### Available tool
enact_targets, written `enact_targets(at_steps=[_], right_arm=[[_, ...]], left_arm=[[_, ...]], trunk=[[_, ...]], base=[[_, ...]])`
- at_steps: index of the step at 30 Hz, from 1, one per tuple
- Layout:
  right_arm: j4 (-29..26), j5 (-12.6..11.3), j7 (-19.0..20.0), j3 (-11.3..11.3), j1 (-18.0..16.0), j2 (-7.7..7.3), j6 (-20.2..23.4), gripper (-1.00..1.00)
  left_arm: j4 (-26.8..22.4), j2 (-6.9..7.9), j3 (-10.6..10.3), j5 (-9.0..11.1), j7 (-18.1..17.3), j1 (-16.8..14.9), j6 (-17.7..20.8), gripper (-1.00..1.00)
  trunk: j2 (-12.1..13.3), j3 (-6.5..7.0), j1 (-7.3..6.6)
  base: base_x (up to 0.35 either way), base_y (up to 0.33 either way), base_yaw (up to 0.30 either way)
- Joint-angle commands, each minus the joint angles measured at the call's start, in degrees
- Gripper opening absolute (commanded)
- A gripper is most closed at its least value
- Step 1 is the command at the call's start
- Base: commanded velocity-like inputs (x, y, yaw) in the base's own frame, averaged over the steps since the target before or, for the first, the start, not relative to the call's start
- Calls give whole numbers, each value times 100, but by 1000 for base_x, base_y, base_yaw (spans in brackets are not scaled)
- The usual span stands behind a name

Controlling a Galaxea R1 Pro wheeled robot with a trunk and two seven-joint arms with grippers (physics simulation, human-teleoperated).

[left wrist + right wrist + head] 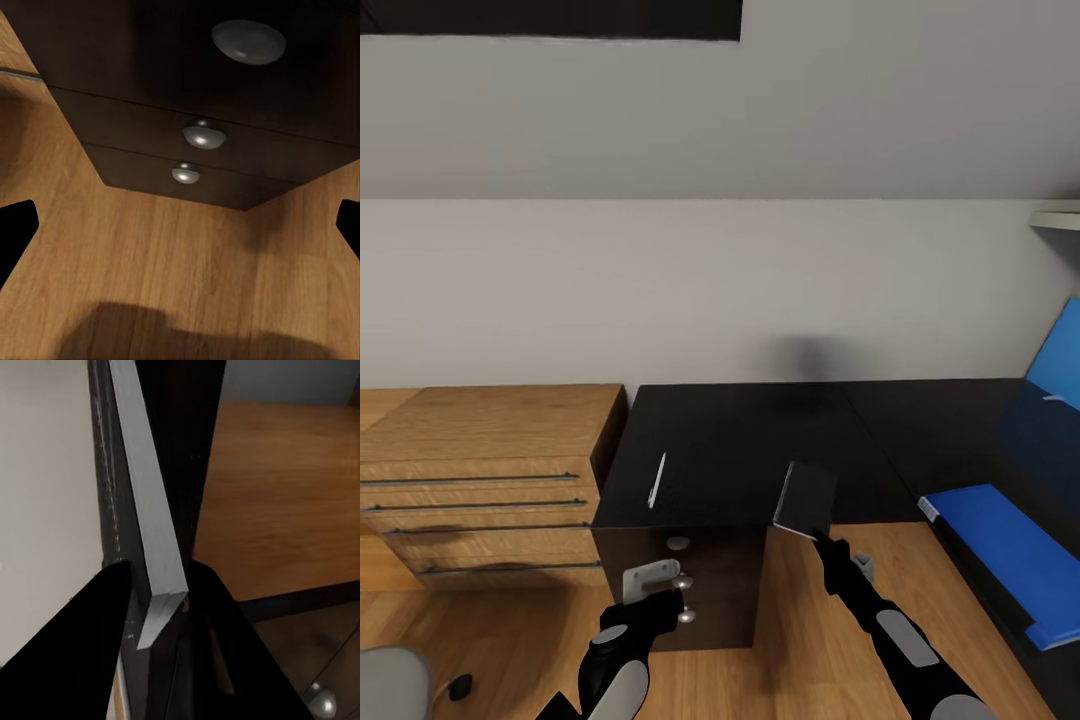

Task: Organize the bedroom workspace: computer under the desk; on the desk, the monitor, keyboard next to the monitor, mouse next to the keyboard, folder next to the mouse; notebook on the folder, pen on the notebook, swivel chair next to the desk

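Right tool (812, 532) pinches the notebook (806, 495) by its near edge at the front lip of the bench (740, 440); the right wrist view shows the thin grey slab (150, 525) clamped between both fingers (105, 615), tilted up and mostly off the black top. Grip sits at the very edge of the cover, so the book may pivot or slide out if the arm swings fast.

Left tool (652, 590) hangs low in front of the drawer unit (680, 590), spread, holding nothing; its wrist view looks at the round drawer knobs (204, 136) and wooden floor (172, 255). Risk: it clips the drawers if the base turns.

Pen (657, 479) lies on the bench, left of the notebook, well apart from it. Folder (1000, 555) lies on the right wing of the bench, far from both. A carry across to it passes the inner corner of the bench; a drooping notebook could catch the edge or land skewed on the folder. Wooden drawer chest (480, 480) stands left of the bench. A grey seat corner (390, 685), probably the swivel chair, shows at near left; backing up could bump it.
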Motion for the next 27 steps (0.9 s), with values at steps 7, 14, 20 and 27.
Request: enact_targets(at_steps=[7,14,20,27], right_arm=[[-144,-41,4,11,-3,-2,-7,-100],[-737,-26,-232,-4,-1,-13,-3,-100],[-1338,-23,-1347,-6,6,-5,-3,-100],[-3277,-40,-3549,-6,647,1,-5,-100]], left_arm=[[-7,-3,-18,32,77,-7,17,100],[-7,-4,-13,32,75,-7,17,100],[-7,-4,-13,32,73,-7,17,100],[-7,-4,-13,32,71,-7,17,100]], trunk=[[279,120,-154],[560,246,-308],[800,354,-440],[1081,479,-594]], base=[[0,0,0],[0,0,0],[0,0,0],[0,0,0]])
